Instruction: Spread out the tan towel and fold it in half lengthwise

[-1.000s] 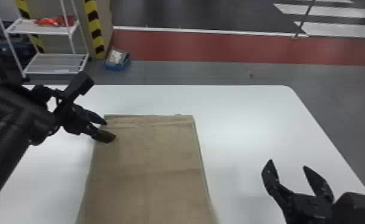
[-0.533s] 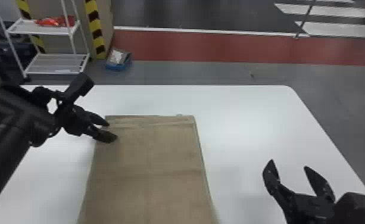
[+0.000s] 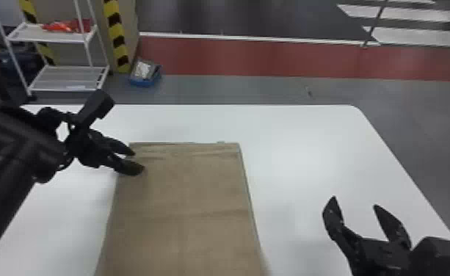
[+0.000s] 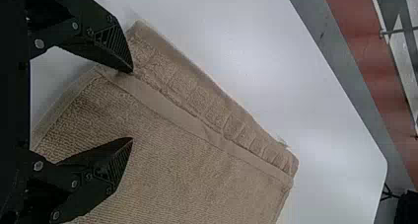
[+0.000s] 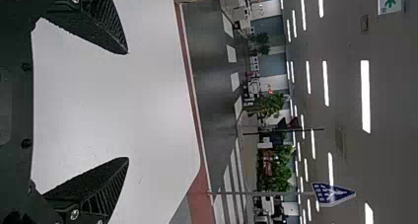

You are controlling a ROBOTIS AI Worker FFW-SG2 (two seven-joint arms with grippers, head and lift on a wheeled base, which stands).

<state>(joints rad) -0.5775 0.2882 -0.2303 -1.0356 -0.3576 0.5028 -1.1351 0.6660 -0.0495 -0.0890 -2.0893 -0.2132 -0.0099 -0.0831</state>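
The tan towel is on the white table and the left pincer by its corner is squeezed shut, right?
No, the left pincer is open: the left wrist view shows its fingers apart. It is by the tan towel's corner, and the towel is on the white table.

Beyond the white table (image 3: 308, 146) stand a shelving rack (image 3: 60, 77), blue bin (image 3: 144, 81) and red floor band (image 3: 271, 57); ceiling lights (image 5: 365, 95) glow.

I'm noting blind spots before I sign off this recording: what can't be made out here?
- Tan towel's near end: cut off by the head view's bottom edge.
- Whether the left gripper touches the towel: its fingers hide the spots beneath them, head view.
- What the red-orange item is: too small, head view.
- Contents of the blue bin: too small and blurred, head view.
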